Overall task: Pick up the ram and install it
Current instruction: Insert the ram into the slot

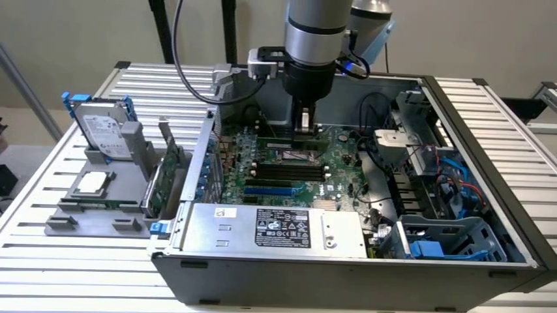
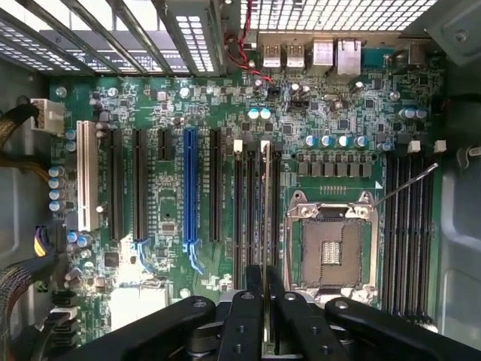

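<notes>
Two black fingers of the gripper pinch the ram edge-on, upper middle of the exterior view, over the black memory slots beside the CPU socket. If the stick sits a shade off the slot's line or tilted in the grip, I reckon it rides the slot wall and jams, or skids toward the socket's bare pins.

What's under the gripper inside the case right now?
The gripper grips the ram edge-on over the black memory slots, beside the empty CPU socket. Whether the ram's lower edge touches a slot is hidden by the stick itself.
</notes>
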Available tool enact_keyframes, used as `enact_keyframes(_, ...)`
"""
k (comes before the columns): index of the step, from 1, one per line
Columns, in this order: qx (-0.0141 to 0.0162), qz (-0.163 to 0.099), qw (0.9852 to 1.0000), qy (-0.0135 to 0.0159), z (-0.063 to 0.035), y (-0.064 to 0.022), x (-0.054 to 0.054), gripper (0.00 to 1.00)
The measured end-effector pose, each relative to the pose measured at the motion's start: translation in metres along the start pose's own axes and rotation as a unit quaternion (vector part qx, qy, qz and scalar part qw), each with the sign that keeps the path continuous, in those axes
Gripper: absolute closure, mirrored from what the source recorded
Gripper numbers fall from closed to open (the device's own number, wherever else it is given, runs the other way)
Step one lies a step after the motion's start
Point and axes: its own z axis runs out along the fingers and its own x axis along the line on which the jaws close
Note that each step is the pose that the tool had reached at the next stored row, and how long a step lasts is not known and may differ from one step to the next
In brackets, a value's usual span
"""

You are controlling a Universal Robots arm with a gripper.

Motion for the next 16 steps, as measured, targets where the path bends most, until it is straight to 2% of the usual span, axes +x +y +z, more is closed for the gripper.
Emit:
enact_keyframes(4, 0.0000, 0.000, 1.0000, 0.0003, 0.0072, -0.0001, 0.000, 1.00)
enact_keyframes(7, 0.0000, -0.001, 1.0000, 0.0015, 0.0126, -0.0002, 0.000, 1.00)
enact_keyframes(16, 0.0003, -0.002, 0.9999, 0.0124, 0.0224, -0.0006, 0.002, 1.00)
